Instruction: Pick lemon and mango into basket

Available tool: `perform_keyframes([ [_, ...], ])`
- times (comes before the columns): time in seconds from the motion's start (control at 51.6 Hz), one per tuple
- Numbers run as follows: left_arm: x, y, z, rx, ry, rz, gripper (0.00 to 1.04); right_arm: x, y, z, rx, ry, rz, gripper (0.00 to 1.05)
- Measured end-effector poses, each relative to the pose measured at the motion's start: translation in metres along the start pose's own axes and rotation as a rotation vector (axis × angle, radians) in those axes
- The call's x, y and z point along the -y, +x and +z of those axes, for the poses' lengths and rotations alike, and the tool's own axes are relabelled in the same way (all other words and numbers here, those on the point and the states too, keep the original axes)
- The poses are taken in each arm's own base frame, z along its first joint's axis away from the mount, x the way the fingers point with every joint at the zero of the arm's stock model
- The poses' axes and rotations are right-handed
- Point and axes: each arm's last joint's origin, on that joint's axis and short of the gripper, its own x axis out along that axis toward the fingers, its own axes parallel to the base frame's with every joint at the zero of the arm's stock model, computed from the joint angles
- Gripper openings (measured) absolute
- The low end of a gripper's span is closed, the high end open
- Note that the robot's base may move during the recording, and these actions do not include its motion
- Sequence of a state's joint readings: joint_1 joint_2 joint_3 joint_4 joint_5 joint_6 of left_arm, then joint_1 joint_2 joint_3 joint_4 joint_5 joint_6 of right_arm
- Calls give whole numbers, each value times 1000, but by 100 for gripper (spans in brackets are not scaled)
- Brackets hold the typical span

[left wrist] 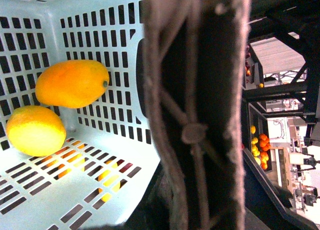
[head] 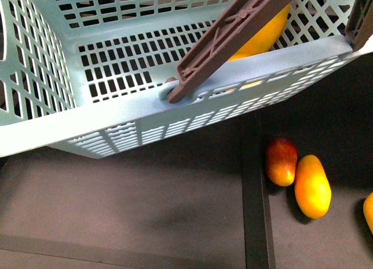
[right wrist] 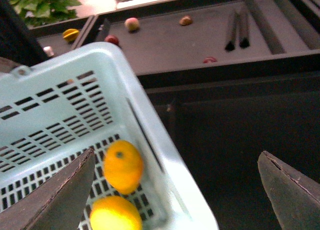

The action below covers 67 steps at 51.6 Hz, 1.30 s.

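Observation:
The light teal basket [head: 116, 114] hangs tilted close to the front camera, its brown handle [head: 233, 35] swung across it. Inside, the orange-yellow mango [left wrist: 72, 83] lies against a slotted wall with the bright yellow lemon [left wrist: 35, 130] beside it. Part of the mango [head: 265, 35] shows behind the handle in the front view. My left gripper [left wrist: 192, 200] is shut on the handle [left wrist: 200, 115], which fills its view. My right gripper [right wrist: 175, 200] stands open above the basket's rim [right wrist: 165, 170], with nothing between its fingers [right wrist: 55, 195]. Below it lie the mango [right wrist: 123, 166] and the lemon [right wrist: 115, 214].
On the dark shelf under the basket lie a red-and-yellow mango [head: 281, 161], a long orange-yellow fruit [head: 312, 186] and another fruit at the right edge [head: 368, 210]. A raised divider [head: 254, 210] splits the shelf. Farther shelves hold scattered fruit [right wrist: 131, 24].

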<state>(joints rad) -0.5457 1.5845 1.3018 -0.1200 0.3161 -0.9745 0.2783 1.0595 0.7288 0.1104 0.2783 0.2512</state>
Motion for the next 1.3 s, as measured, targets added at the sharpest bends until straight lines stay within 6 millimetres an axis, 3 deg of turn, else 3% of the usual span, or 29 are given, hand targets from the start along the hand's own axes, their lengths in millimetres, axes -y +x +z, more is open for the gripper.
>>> perform_keyframes([
  [0.194, 0, 0, 1, -1, -1, -1, 5, 32, -36, -11, 232, -98, 39, 71],
  [0.368, 0, 0, -1, -15, -2, -10, 5, 46, -42, -44, 207, -161, 35, 46],
  [0.445, 0, 0, -1, -14, -4, -10, 5, 54, -47, -62, 191, -173, 31, 29],
  [0.6, 0, 0, 0, -8, -2, -5, 5, 63, -56, -77, 201, -183, 41, 2],
  [0.697, 0, 0, 0, -8, -5, -5, 5, 75, -61, -88, 201, -185, 22, 2],
  [1.297, 0, 0, 0, -8, -4, -5, 5, 81, -79, -118, 204, -186, 28, 2],
])
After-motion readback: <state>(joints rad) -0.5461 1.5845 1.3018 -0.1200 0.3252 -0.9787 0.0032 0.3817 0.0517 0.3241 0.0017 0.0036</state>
